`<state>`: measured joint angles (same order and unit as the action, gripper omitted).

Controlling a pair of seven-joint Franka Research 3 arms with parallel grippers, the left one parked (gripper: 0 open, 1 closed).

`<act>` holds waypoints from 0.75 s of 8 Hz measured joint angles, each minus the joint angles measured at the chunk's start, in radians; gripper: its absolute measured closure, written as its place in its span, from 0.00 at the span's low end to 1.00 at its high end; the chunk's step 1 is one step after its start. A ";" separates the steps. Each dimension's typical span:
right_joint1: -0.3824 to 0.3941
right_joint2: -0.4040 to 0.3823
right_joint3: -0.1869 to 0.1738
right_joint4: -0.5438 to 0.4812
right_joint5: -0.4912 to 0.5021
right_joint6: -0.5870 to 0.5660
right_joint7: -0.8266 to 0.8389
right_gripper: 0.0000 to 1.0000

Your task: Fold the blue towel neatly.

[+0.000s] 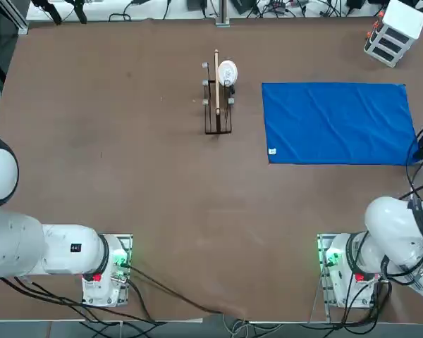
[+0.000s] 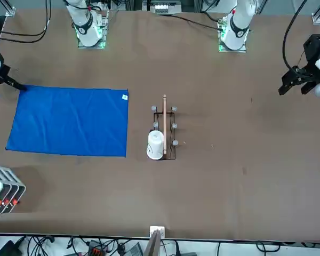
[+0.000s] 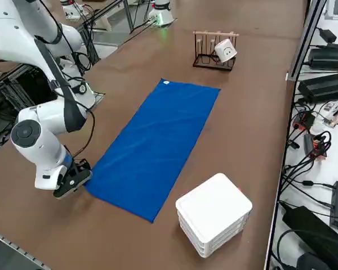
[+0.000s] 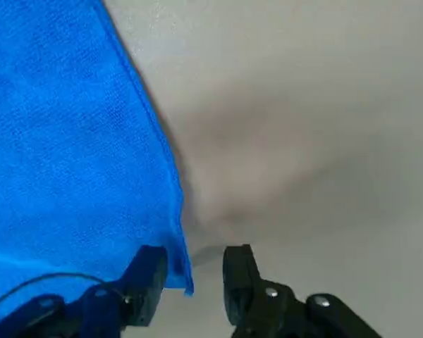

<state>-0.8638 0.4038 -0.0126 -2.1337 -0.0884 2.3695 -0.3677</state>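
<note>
Here the right claw (image 4: pixel 190 271) straddles the blue towel (image 4: pixel 70 162) corner, jaws narrowly apart.

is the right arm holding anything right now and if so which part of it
Not yet held. The right tool sits at the blue towel's corner nearest the arm, one finger over the cloth and one on the table, with a visible gap around the corner.

A plain royal-blue towel (image 1: pixel 337 123) with a small white tag (image 1: pixel 272 151) is seen beside a dark wire rack (image 1: pixel 218 105) holding a white cup (image 1: pixel 227 72), on a brown table (image 1: pixel 127 141).
</note>
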 joint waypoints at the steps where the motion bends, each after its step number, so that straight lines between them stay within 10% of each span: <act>1: 0.000 0.000 0.000 0.000 0.000 0.000 0.000 0.67; 4: 0.000 -0.002 0.001 0.000 0.000 -0.007 0.000 0.98; 6: 0.000 -0.010 0.008 0.017 0.000 -0.045 -0.002 0.98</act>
<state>-0.8640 0.3938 -0.0049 -2.1171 -0.0884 2.3248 -0.3695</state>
